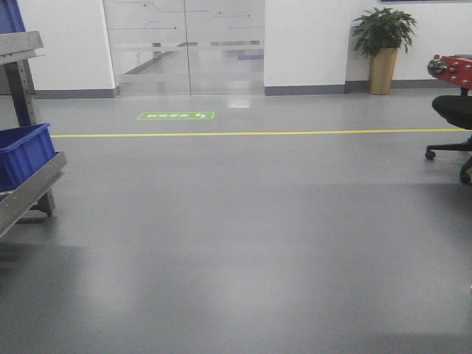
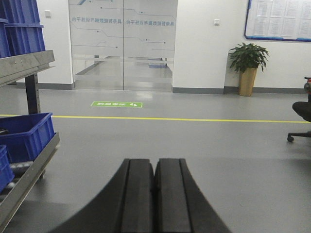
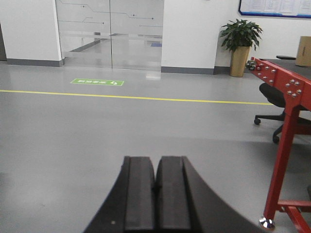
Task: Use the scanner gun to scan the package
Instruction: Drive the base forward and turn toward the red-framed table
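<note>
No scanner gun shows in any view. A brown cardboard box [image 3: 303, 51], perhaps the package, sits on the red table at the right edge of the right wrist view. My left gripper [image 2: 154, 162] is shut and empty, its black jaws pressed together, held level above the grey floor. My right gripper [image 3: 156, 160] is also shut and empty, jaws together, pointing across the floor. Neither gripper shows in the front view.
A metal rack [image 1: 29, 188] with blue bins [image 1: 22, 153] stands at the left, also in the left wrist view [image 2: 26, 133]. A red-framed table [image 3: 284, 97] and a black office chair [image 1: 453, 118] are at the right. A glass door [image 1: 184, 44], potted plant [image 1: 383, 44] and yellow floor line [image 1: 258, 133] lie ahead.
</note>
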Tool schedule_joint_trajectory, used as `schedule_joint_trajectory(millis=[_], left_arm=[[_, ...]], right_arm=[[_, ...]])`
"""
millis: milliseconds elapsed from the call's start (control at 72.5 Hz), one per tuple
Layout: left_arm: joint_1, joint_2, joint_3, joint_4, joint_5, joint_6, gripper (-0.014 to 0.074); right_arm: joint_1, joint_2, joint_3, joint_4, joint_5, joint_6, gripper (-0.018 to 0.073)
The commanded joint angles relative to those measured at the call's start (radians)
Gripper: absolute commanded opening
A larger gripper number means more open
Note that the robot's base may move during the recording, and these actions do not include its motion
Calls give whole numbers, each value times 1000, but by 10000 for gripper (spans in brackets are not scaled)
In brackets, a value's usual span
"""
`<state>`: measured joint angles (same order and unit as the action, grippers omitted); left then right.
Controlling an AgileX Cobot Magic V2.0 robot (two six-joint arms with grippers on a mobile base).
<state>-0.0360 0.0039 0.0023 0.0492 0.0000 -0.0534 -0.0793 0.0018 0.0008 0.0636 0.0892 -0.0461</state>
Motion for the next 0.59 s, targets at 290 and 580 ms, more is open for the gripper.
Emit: schedule_joint_trajectory(millis=[290,580], left_arm=[[3,-4,-2,-4,-17,-2,-111],[3,-4,-2,-4,-17,-2,-111]], right_arm=[[-5,-2,-1,1,-14,-7,-169],[-5,-2,-1,1,-14,-7,-169]])
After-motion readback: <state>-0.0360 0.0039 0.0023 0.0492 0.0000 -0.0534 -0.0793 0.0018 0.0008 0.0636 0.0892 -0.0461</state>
